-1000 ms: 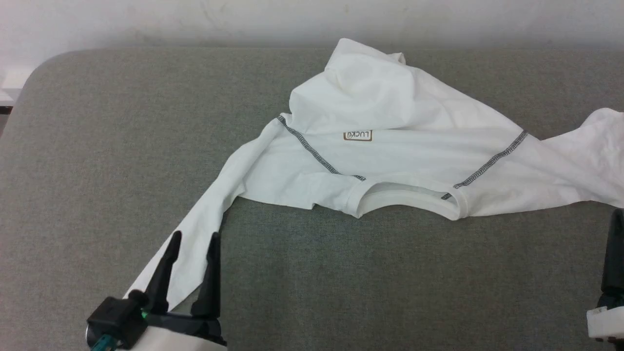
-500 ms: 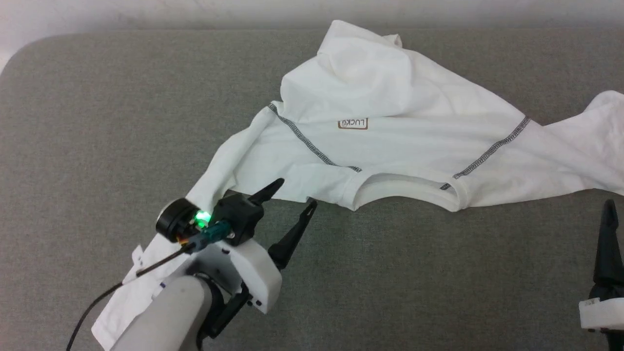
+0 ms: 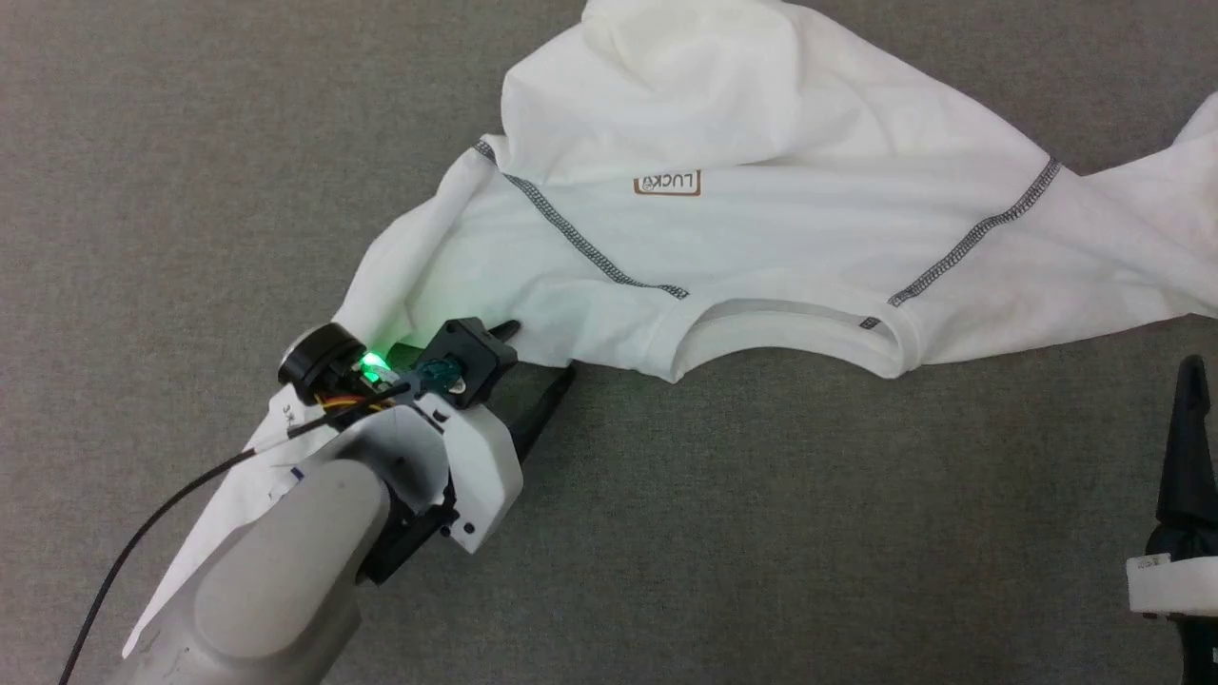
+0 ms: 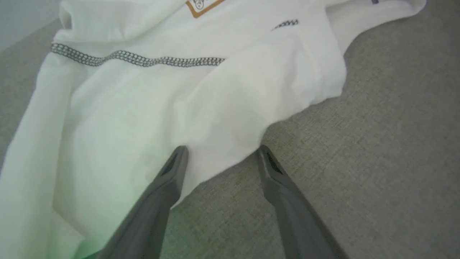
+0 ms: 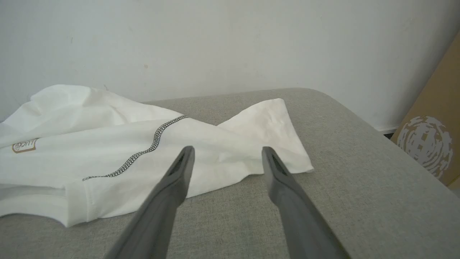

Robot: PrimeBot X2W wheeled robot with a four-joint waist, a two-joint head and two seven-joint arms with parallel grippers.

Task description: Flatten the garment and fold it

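White garment (image 3: 761,238) lies crumpled on grey surface (image 3: 809,495), collar near. Flattening step: left gripper (image 4: 222,149) spread, empty, straddling near edge by left sleeve. Next: pinch it, pull out. Right gripper (image 5: 228,149) spread, idle.

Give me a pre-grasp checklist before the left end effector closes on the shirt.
1. Left end effector open: ok.
2. Its fingers straddle the near edge of the garment: ok.
3. Fingers touching the cloth: cannot tell.
4. Right end effector open and empty: ok.
5. Right end effector at the cloth: not ok, it sits apart from it.
6. Garment flat: not ok, the body is folded over the chest above the logo.
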